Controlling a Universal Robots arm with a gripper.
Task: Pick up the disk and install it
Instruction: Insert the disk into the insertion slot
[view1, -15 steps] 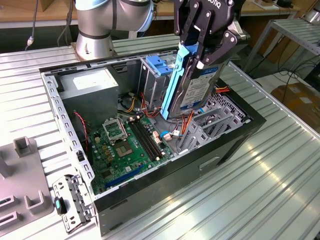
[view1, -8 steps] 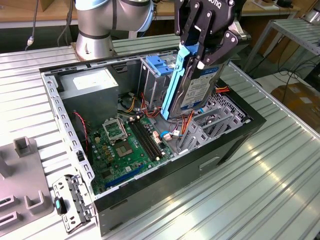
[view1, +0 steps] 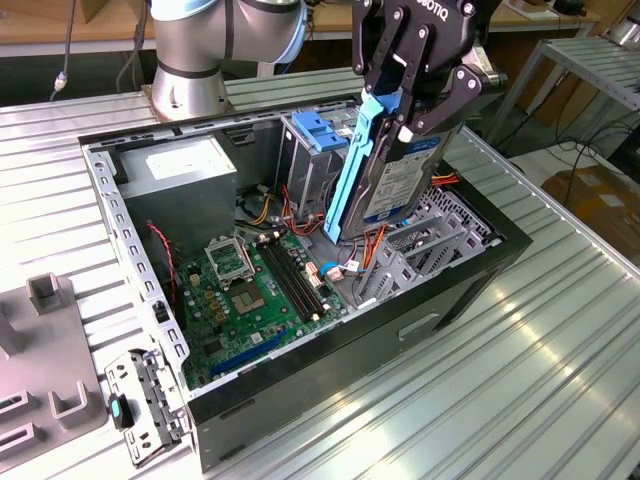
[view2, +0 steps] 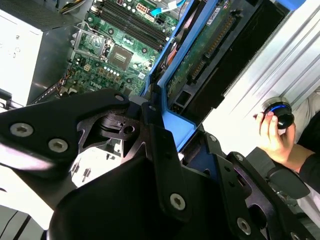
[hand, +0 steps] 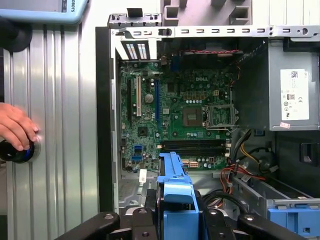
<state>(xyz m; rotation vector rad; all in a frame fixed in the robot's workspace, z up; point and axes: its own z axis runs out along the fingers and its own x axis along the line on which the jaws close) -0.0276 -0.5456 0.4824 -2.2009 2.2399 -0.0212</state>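
Note:
The disk (view1: 398, 188), a silver-grey drive with a white and blue label and blue side rails, hangs on edge above the open computer case (view1: 470, 275). My gripper (view1: 405, 120) is shut on the disk's upper end, one black finger (view1: 445, 110) on each flat side. The disk's lower end hovers just over the metal drive bay (view1: 430, 240) beside the motherboard (view1: 245, 290). In the second wrist view the disk's green circuit side (view2: 205, 50) and blue rail show past the gripper (view2: 167, 145). In the first wrist view the blue rail (hand: 175, 192) sits between the fingers.
A grey power-supply box (view1: 185, 170) fills the case's far corner. Behind the disk stands a tall metal cage with a blue top (view1: 315, 135). Orange and red cables lie near the bay. A person's hand (hand: 17, 127) rests on a round knob beside the case.

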